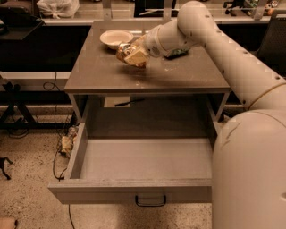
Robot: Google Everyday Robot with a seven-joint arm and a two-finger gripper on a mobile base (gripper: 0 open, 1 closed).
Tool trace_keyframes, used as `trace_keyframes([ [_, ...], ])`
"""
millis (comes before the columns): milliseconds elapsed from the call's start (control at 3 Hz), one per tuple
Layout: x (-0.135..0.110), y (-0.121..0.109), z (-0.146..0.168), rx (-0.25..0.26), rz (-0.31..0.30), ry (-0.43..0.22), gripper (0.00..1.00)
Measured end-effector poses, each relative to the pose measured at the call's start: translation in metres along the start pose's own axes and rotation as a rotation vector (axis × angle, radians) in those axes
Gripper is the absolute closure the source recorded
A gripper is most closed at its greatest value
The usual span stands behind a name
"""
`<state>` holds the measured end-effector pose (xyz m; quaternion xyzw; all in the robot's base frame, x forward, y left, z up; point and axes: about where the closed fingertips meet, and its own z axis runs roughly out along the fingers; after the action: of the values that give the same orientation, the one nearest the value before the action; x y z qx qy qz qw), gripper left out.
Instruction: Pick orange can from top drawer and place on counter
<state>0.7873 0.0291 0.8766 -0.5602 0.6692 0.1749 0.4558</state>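
The orange can (135,57), shiny gold and crinkled, is in my gripper (127,52) over the left-middle of the counter (107,74). The gripper is opening around the can, low over the tabletop; I cannot tell whether the can touches the surface. My arm reaches in from the right across the counter. The top drawer (143,159) is pulled fully out below, its flat grey floor bare, with the dark handle (150,201) on its front panel.
A pale bowl (115,36) stands at the back of the counter just behind the gripper. A dark green can (178,54) lies mostly hidden behind my arm. A ledge with a bag (57,6) runs along the back. Cables lie on the floor at left.
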Motion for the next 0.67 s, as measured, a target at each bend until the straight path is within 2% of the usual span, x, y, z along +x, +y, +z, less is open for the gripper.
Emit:
trace_keyframes([
  [667, 0.0158, -0.0019, 0.0114, -0.075, 0.024, 0.001, 0.11],
])
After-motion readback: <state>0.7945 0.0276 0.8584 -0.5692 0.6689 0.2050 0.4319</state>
